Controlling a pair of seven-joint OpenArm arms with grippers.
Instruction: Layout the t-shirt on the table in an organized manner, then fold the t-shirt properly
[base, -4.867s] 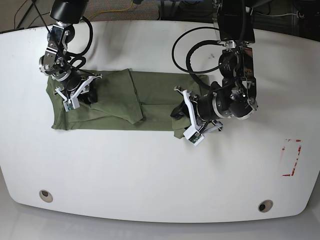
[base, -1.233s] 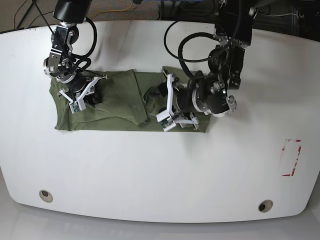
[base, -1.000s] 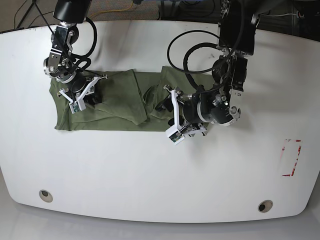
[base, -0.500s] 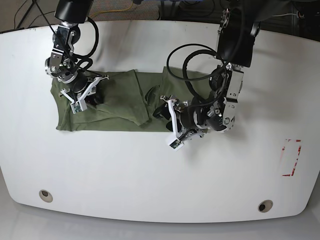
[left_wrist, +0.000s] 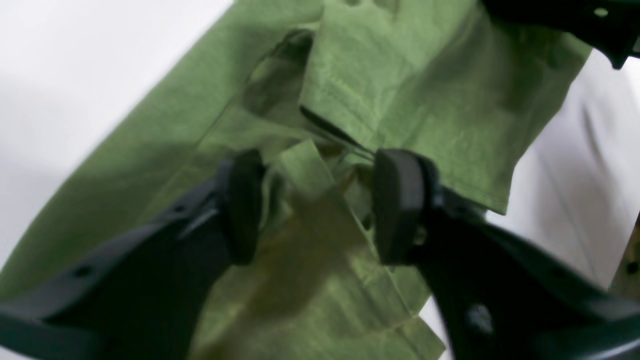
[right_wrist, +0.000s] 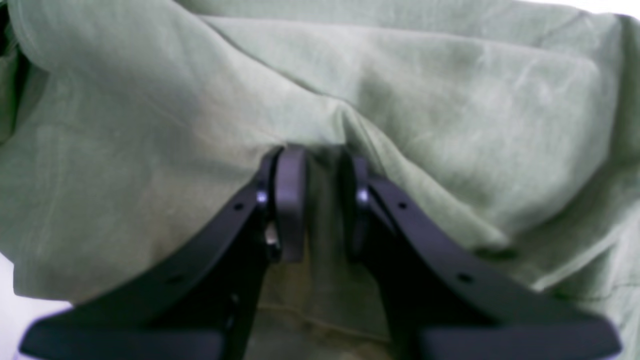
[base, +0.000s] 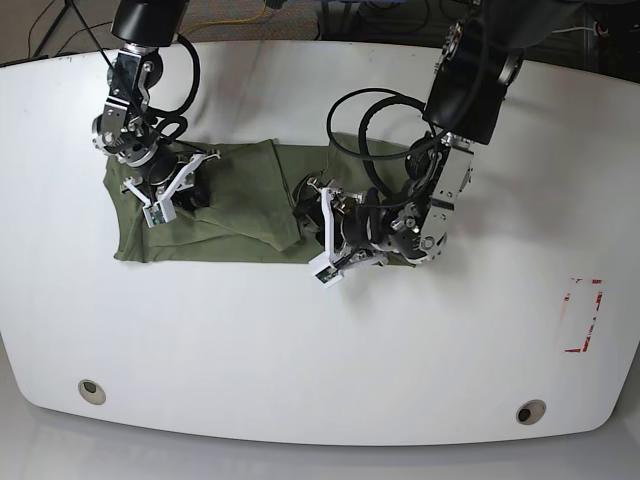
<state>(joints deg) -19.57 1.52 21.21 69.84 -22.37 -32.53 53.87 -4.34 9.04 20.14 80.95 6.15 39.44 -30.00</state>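
Your soft, wrinkly olive t-shirt (base: 240, 205) lies as a long creased band across the middle of the glossy white table (base: 320, 340), its cotton weave plain in the left wrist view. Your right gripper (right_wrist: 315, 220) is pinched on a raised ridge of the shirt's cloth, while the left gripper (left_wrist: 315, 205) stands apart with a folded flap between its black pads (touching neither, as far as you can see). Since about a second ago, your left gripper has opened wider and moved lower.
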